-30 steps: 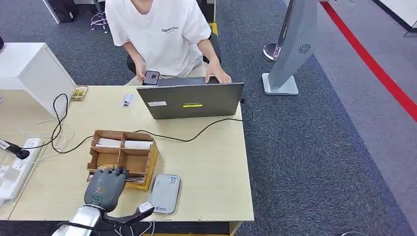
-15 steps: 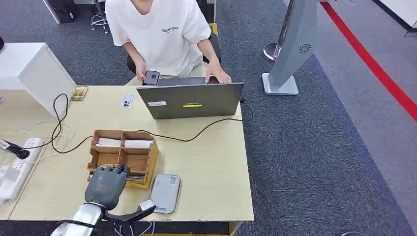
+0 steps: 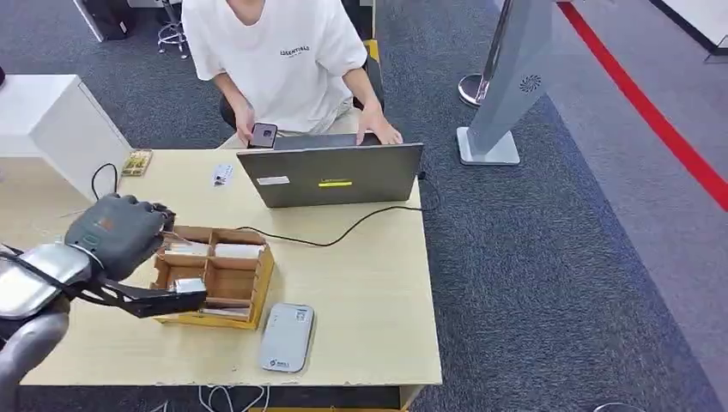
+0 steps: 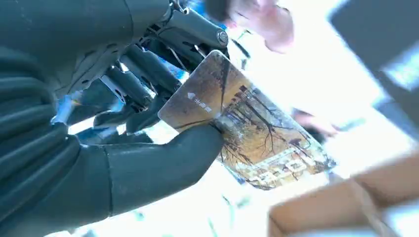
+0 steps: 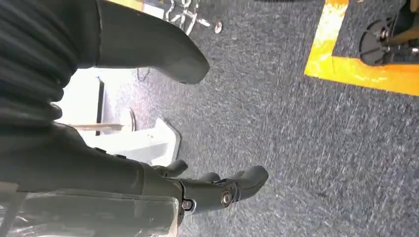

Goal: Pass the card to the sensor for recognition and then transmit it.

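The card (image 4: 247, 133), printed with bare trees, is sitting pinched between the thumb and fingers of our left hand (image 3: 116, 232), which we are holding above the far left corner of the wooden organizer box (image 3: 215, 276). We are seeing the grey sensor pad (image 3: 288, 336) lying flat on the table (image 3: 360, 283) at about four o'clock from the box, just beside it. At twelve o'clock a person (image 3: 275, 60) is sitting behind a laptop (image 3: 333, 174). Our right hand (image 5: 217, 192) is hanging over carpet, fingers loosely apart, grasping nothing
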Available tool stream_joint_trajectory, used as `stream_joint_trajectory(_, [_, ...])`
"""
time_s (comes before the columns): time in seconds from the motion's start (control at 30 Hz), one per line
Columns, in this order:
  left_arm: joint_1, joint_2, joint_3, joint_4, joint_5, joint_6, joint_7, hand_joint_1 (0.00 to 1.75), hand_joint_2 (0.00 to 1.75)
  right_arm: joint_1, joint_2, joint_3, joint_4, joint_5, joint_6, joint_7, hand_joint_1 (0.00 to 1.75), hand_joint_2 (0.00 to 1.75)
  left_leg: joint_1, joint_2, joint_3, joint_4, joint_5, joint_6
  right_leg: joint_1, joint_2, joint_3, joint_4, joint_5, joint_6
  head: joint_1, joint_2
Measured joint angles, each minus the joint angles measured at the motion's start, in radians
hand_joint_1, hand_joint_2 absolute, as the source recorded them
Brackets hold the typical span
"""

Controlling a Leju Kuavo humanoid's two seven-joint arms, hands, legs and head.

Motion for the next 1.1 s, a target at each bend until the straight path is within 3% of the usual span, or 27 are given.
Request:
stream_joint_trajectory(0.1, [-0.096, 0.021, -0.048, -0.013, 0.064, -0.016, 0.022, 1.75, 1.75, 0.001, 0.003, -0.01, 0.0, 0.006, 0.002, 0.0, 0.0, 1.75, 0.0, -0.003, -0.002, 0.001, 0.001, 0.0, 0.0, -0.002, -0.002, 0.0, 0.0, 0.001, 0.002, 0.0])
stream_joint_trajectory(0.17, [-0.205, 0.02, -0.081, -0.014, 0.136, -0.065, 0.048, 1.75, 1.75, -0.001, 0.005, -0.012, 0.0, 0.009, 0.002, 0.0, 0.0, 1.75, 0.0, -0.004, -0.006, 0.001, 0.002, 0.0, 0.0, -0.004, -0.004, 0.0, 0.001, 0.001, 0.002, 0.0])
stream_joint_trajectory(0.27, [-0.384, 0.006, -0.137, -0.013, 0.246, -0.132, 0.085, 1.75, 1.75, -0.001, 0.006, -0.02, 0.0, 0.016, 0.002, -0.002, 0.0, 1.75, -0.001, -0.004, -0.007, 0.001, 0.003, 0.001, 0.0, -0.004, -0.005, 0.0, 0.002, 0.002, 0.002, 0.0])
stream_joint_trajectory(0.37, [-0.505, -0.015, -0.184, -0.007, 0.296, -0.151, 0.109, 1.75, 1.75, -0.001, 0.008, -0.03, 0.0, 0.018, 0.002, -0.003, 0.0, 1.75, -0.001, -0.003, -0.007, 0.001, 0.003, 0.001, -0.001, -0.003, -0.005, 0.0, 0.003, 0.003, 0.001, 0.0])
stream_joint_trajectory(0.5, [-0.573, -0.027, -0.228, 0.0, 0.312, -0.147, 0.125, 1.75, 1.75, -0.001, 0.01, -0.036, 0.0, 0.019, 0.003, -0.005, 0.0, 1.75, -0.001, -0.002, -0.007, 0.001, 0.003, 0.001, -0.001, -0.003, -0.006, 0.0, 0.003, 0.003, 0.002, 0.0])
stream_joint_trajectory(0.8, [-0.619, -0.04, -0.268, 0.018, 0.346, -0.122, 0.155, 1.75, 1.75, -0.001, 0.012, -0.037, 0.0, 0.029, 0.004, -0.003, 0.0, 1.75, 0.0, -0.003, -0.007, 0.001, 0.003, 0.001, -0.001, -0.003, -0.006, 0.0, 0.003, 0.003, 0.002, 0.0])
stream_joint_trajectory(0.87, [-0.619, -0.063, -0.27, 0.047, 0.288, -0.032, 0.184, 1.75, 1.75, -0.002, 0.012, -0.036, 0.0, 0.042, 0.011, -0.003, 0.0, 1.75, -0.001, -0.003, -0.007, 0.001, 0.003, 0.001, -0.001, -0.003, -0.006, 0.0, 0.003, 0.003, 0.001, 0.0])
stream_joint_trajectory(0.9, [-0.603, -0.09, -0.27, 0.073, 0.211, 0.06, 0.195, 1.75, 1.75, -0.003, 0.012, -0.036, 0.0, 0.055, 0.015, -0.005, 0.0, 1.75, -0.001, -0.003, -0.006, 0.001, 0.003, 0.001, -0.001, -0.004, -0.005, 0.0, 0.003, 0.003, 0.001, 0.0])
stream_joint_trajectory(0.93, [-0.574, -0.115, -0.267, 0.112, 0.089, 0.189, 0.212, 1.75, 1.75, -0.005, 0.012, -0.035, 0.0, 0.07, 0.021, -0.009, 0.0, 1.75, -0.002, -0.004, -0.006, 0.001, 0.004, 0.002, -0.001, -0.005, -0.004, 0.0, 0.003, 0.003, 0.001, 0.0])
stream_joint_trajectory(1.0, [-0.457, -0.198, -0.225, 0.215, -0.205, 0.509, 0.227, 1.75, 1.75, -0.012, 0.011, -0.021, 0.0, 0.107, 0.034, -0.018, 0.0, 1.75, -0.003, -0.004, -0.005, 0.001, 0.004, 0.002, -0.002, -0.005, -0.002, 0.0, 0.003, 0.003, 0.0, 0.0])
stream_joint_trajectory(1.07, [-0.337, -0.26, -0.162, 0.323, -0.417, 0.784, 0.216, 1.75, 1.75, -0.019, 0.011, -0.001, 0.0, 0.132, 0.042, -0.03, 0.0, 1.75, -0.003, -0.002, -0.005, 0.001, 0.004, 0.002, -0.002, -0.002, -0.002, 0.0, 0.004, 0.004, 0.003, 0.0])
stream_joint_trajectory(1.1, [-0.286, -0.286, -0.123, 0.383, -0.488, 0.886, 0.195, 1.75, 1.75, -0.023, 0.01, 0.007, 0.0, 0.141, 0.046, -0.031, 0.0, 1.75, -0.004, 0.002, -0.003, 0.001, 0.004, 0.002, -0.003, 0.002, -0.003, 0.0, 0.004, 0.004, 0.003, 0.0])
